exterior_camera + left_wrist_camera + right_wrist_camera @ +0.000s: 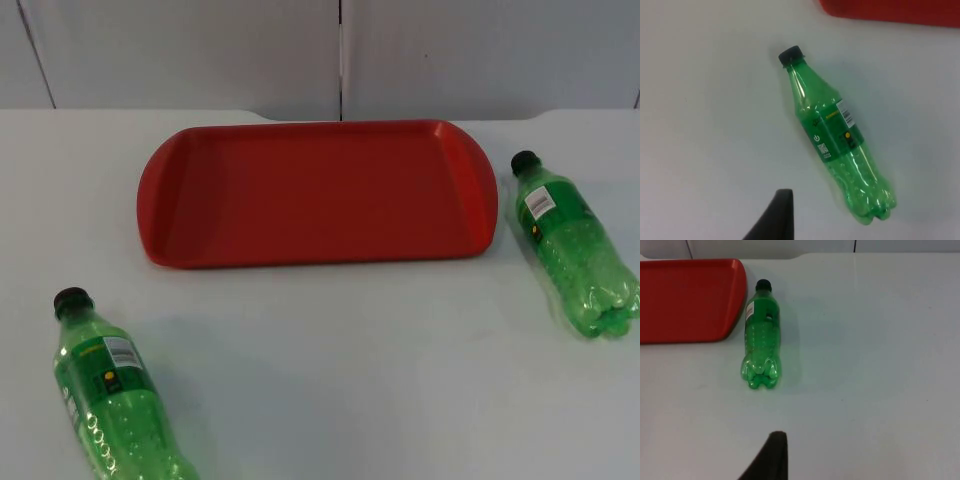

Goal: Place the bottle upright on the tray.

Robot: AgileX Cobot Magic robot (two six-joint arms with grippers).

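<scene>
**Green bottles lying flat on either side of a red tray**

Green, see-through plastic forms 2 bottles, each with a black cap and a label band around the middle, both lying on their sides on the white table (330,370).

Left bottle (113,392): it lies near the table's front-left area, well apart from the tray. Its long axis runs diagonally, with the cap toward the tray and the ribbed base toward the table's front edge. In the left wrist view this bottle (835,132) shows a white barcode patch, a yellow dot and white print on its label.

Right bottle (571,246): it lies just beside the tray's right end without touching it. Its cap points toward the grey partition wall (330,55) and its lobed base toward the front.

Red tray (318,192): a shallow rectangular tray with rounded ends sits at the table's far middle, with nothing on it.

Left gripper (771,218) and right gripper (767,456): 1 black fingertip of each hangs above bare table, short of its bottle; whether either pincer is open or closed cannot be told.
</scene>
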